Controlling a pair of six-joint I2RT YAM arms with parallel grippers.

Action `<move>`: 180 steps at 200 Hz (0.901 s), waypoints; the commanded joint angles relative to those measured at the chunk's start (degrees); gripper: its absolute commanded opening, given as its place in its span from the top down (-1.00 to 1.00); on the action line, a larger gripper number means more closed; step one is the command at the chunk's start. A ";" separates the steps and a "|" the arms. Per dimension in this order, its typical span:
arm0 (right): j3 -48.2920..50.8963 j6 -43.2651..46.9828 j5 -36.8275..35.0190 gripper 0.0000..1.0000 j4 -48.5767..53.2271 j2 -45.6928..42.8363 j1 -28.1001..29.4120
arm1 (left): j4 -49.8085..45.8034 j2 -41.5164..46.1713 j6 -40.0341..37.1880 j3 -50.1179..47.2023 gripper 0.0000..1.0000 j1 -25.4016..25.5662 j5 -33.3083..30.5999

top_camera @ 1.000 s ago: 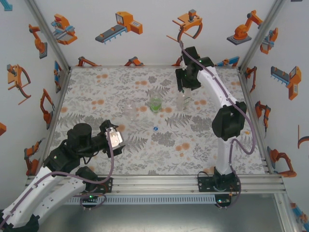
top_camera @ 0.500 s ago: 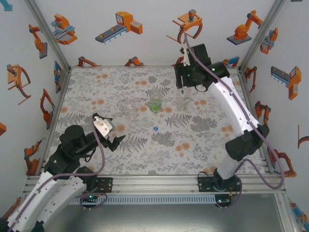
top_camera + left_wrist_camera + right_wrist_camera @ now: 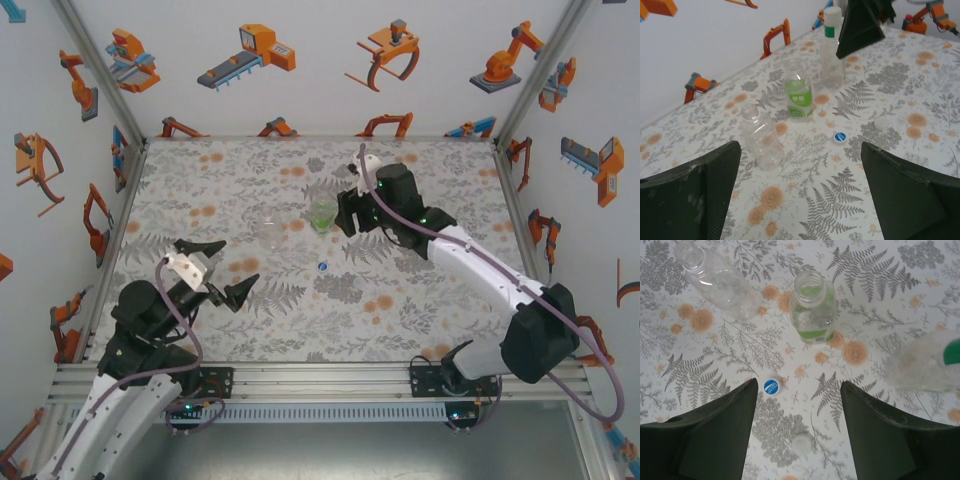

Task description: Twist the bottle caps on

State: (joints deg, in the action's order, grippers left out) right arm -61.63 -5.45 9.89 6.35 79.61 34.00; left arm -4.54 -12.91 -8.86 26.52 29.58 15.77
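Note:
Three bottles stand mid-table. The short colourless bottle (image 3: 270, 232) (image 3: 762, 142) (image 3: 717, 277) and the green-tinted bottle (image 3: 322, 213) (image 3: 799, 97) (image 3: 813, 310) have bare necks. The taller bottle (image 3: 832, 57) (image 3: 922, 365) carries a white cap (image 3: 830, 31) (image 3: 954, 351). A blue cap (image 3: 322, 266) (image 3: 840, 137) (image 3: 772, 386) and a white cap (image 3: 882, 122) (image 3: 802, 443) lie on the table in front of them. My left gripper (image 3: 225, 268) (image 3: 800, 150) hangs open and empty, well short of the bottles. My right gripper (image 3: 345, 222) (image 3: 799, 385) is open and empty above the two loose caps.
The flowered tabletop (image 3: 420, 300) is walled on three sides by white panels (image 3: 300, 100) with robot stickers and a metal frame. The right arm (image 3: 470, 265) stretches diagonally over the table's right half. A rail (image 3: 320, 380) runs along the near edge.
The right arm has swung from over the taller bottle to the table's middle. The left gripper has drawn back and opened wide.

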 commanded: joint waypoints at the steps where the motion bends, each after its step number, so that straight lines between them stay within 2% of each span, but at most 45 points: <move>1: 4.52 2.01 2.26 -0.30 -18.07 0.29 1.49 | 7.26 0.84 1.12 0.36 -0.95 -0.32 -3.03; 14: 6.46 2.28 1.70 -0.31 -22.37 1.04 2.23 | 11.37 -0.68 1.34 0.77 -0.94 -0.35 -3.01; 29: 7.93 2.86 0.28 -0.33 -25.74 1.82 2.89 | 15.75 -6.82 1.01 3.00 -0.94 -0.35 -1.65; 53: 10.40 2.99 -1.81 -0.34 -31.55 3.07 3.18 | 21.27 -16.46 -0.71 6.62 -0.94 -0.29 3.13; 75: 12.77 3.08 -2.70 -0.35 -36.17 3.31 3.27 | 31.96 -23.98 0.79 6.64 -0.94 -0.35 7.04; 92: 13.25 3.30 -3.53 -0.36 -36.56 3.16 3.27 | 38.25 -29.89 2.94 9.14 -0.95 -0.33 9.48; 125: 13.29 4.16 -3.82 -0.36 -35.81 3.52 3.27 | 42.42 -38.87 4.90 15.62 -0.95 -0.32 15.90; 149: 13.37 4.97 -4.67 -0.36 -34.42 3.26 3.27 | 48.20 -42.45 9.52 13.95 -0.95 -1.05 16.91; 166: 14.00 5.41 -5.47 -0.37 -34.45 3.18 3.27 | 56.72 -43.86 21.56 11.65 -0.99 -5.26 21.08; 180: 14.21 5.32 -5.38 -0.38 -34.63 3.44 3.27 | 58.81 -42.33 22.91 9.10 -0.95 -5.80 18.95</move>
State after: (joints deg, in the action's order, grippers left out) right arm -48.45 -1.41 5.85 -26.55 82.89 37.01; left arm 43.68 -56.38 3.86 39.03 25.78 32.51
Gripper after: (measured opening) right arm 0.683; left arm 0.991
